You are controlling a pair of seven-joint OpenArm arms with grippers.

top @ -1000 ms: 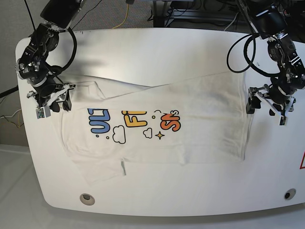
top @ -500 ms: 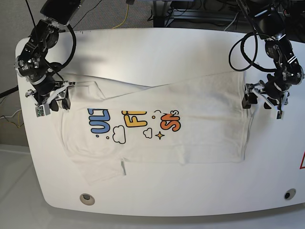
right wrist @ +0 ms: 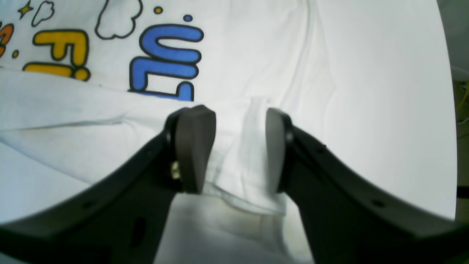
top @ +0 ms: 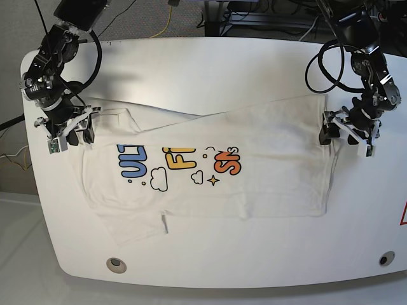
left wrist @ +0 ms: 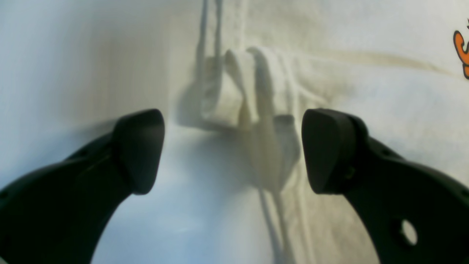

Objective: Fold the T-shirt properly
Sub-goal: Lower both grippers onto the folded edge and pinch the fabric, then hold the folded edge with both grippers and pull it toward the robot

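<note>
Base view: T-shirt [top: 210, 168] lies spread on the table [top: 210, 70], far edge partly folded over the print; most folding appears left. Left gripper [left wrist: 232, 150] gapes, unclenched, around a bunched edge. Right gripper [right wrist: 240, 146] straddles cloth; grip uncertain.

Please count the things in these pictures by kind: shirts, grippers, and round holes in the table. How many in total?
T-shirt: 1
Grippers: 2, the left gripper and the right gripper
Holes in the table: 2, the left hole and the right hole in the base view
Total: 5
</note>
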